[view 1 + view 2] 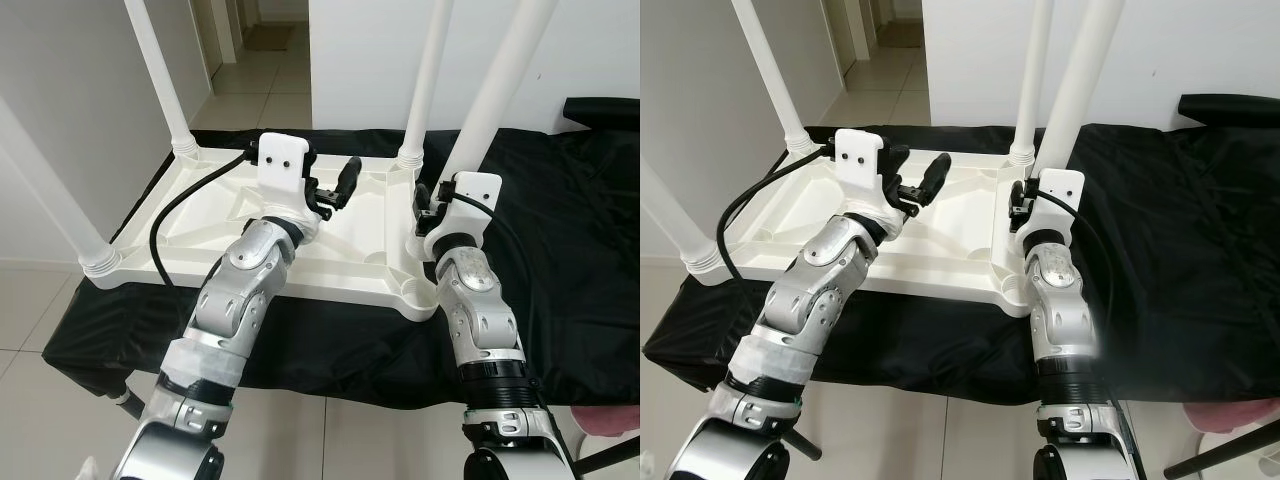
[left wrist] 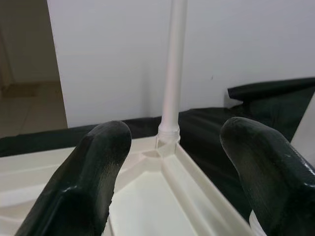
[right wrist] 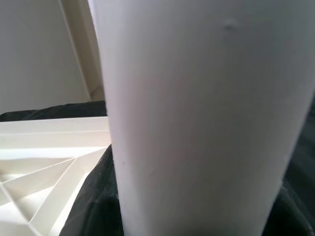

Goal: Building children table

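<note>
On the black-covered bed the upturned children's table carries three of its four legs, the right end effector clamping the near-right leg, probably seating it, the left end effector spread empty.

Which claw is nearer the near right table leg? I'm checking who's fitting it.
Right. The right claw is at the near right leg, by its base; the left claw hovers open over the tabletop's middle.
</note>
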### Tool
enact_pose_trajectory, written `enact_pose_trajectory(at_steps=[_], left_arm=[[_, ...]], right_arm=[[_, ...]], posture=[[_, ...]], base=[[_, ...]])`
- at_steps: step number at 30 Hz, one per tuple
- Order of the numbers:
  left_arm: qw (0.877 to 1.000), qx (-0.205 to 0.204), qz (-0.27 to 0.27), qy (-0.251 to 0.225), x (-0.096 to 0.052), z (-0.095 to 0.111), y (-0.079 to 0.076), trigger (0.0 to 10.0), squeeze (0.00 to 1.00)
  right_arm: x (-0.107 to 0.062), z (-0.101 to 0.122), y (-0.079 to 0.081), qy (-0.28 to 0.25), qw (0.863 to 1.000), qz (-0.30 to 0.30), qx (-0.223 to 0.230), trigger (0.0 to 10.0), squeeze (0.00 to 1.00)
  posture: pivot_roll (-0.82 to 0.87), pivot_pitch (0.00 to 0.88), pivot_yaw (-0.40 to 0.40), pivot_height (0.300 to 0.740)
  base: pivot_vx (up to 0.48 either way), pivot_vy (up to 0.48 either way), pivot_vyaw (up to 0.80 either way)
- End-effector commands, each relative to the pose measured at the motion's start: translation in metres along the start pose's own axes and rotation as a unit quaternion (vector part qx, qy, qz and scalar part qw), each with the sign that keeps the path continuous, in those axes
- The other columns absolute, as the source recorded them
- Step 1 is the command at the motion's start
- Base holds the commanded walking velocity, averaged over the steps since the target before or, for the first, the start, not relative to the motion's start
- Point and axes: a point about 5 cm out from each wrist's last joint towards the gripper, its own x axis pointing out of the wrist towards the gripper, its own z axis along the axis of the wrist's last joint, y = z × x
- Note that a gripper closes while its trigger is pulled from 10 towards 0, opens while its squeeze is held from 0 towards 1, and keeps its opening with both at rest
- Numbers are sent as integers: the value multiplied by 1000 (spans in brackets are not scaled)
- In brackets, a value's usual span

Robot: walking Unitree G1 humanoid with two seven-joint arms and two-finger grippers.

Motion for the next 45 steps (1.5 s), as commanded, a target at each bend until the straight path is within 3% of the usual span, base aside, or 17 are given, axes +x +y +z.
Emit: enact_pose_trajectory(at_steps=[1, 11, 20, 33, 45], left_arm=[[998, 10, -64, 17, -6, -8, -7, 10000, 0], [994, 26, -92, 52, -20, -22, -19, 10000, 0], [993, -1, -97, 71, -32, -27, -23, 10000, 0], [990, -32, -98, 99, -42, -35, -28, 10000, 0], [985, -31, -104, 137, -44, -39, -29, 10000, 0]], right_arm=[[-4, 1, 4, -9, 1000, 14, 7, 10000, 0], [-19, -10, 6, 3, 998, 55, 6, 10000, 0], [-34, -25, -6, 25, 997, 73, -13, 10000, 0], [-28, -21, -13, 19, 995, 86, -39, 10000, 0], [-44, -26, -8, -11, 987, 149, -55, 10000, 0]], posture=[[-27, 0, 73, 740], [-7, 5, 52, 740], [-15, 11, 46, 740], [-15, 35, 61, 740], [-11, 12, 67, 740]], base=[[0, 0, 0], [0, 0, 0], [0, 0, 0], [0, 0, 0], [0, 0, 0]])
